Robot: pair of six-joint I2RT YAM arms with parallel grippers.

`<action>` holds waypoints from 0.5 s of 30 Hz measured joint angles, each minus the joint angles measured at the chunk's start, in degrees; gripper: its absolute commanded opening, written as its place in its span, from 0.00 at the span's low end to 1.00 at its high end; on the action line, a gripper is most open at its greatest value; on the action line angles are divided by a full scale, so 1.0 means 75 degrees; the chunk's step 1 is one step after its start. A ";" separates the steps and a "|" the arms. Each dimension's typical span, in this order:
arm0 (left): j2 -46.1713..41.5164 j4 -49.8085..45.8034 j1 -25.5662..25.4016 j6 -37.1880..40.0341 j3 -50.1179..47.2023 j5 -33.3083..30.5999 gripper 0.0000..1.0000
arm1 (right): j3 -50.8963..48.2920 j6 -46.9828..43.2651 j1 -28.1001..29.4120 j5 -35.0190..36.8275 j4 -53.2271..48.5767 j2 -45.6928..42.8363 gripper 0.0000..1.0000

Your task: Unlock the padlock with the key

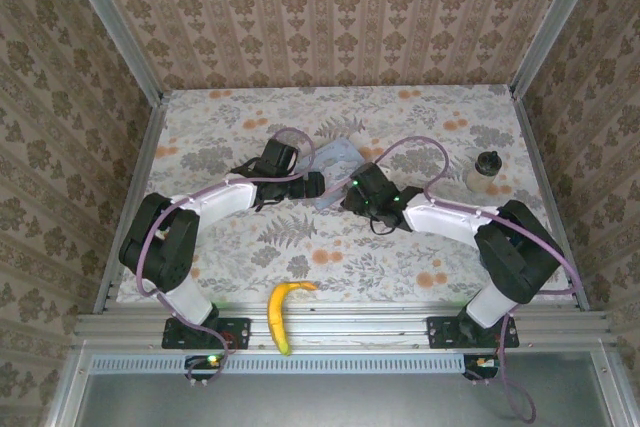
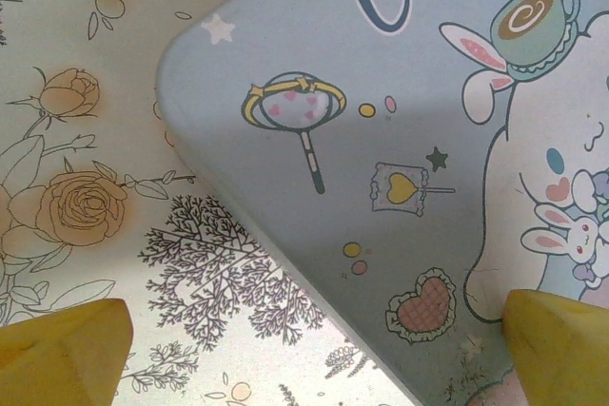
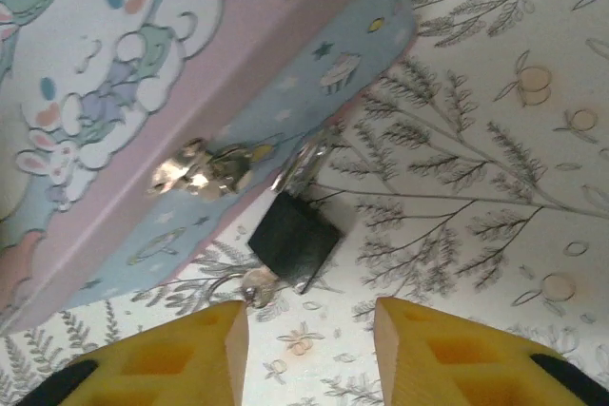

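Padlock, small black square metal [image 3: 295, 240], lies beside pale blue cartoon tin [image 3: 86, 92]; tiny silvery key [image 3: 257, 284] at its base. Right gripper [image 3: 309, 316] parted, empty: centre on key, pinch, twist gently. Left gripper [image 2: 314, 354] wide open over tin.

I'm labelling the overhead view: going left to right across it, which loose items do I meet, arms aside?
The banana → the pale blue tin → the dark-lidded jar.
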 measured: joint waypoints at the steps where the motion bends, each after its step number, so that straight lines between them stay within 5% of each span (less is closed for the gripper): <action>1: 0.0003 0.0000 0.0000 -0.0023 0.0000 0.0000 0.99 | 0.0198 -0.0020 0.0111 0.0125 -0.0172 0.0117 0.54; 8: 0.0251 0.0254 0.0114 -0.0254 0.0163 0.0323 0.74 | 0.1212 -0.0256 0.0478 0.0650 -0.1067 0.1192 0.65; 15: 0.0516 0.0347 0.0513 -0.0312 0.0469 0.0361 0.72 | 0.1664 -0.0425 0.0487 0.0903 -0.1513 0.1836 0.66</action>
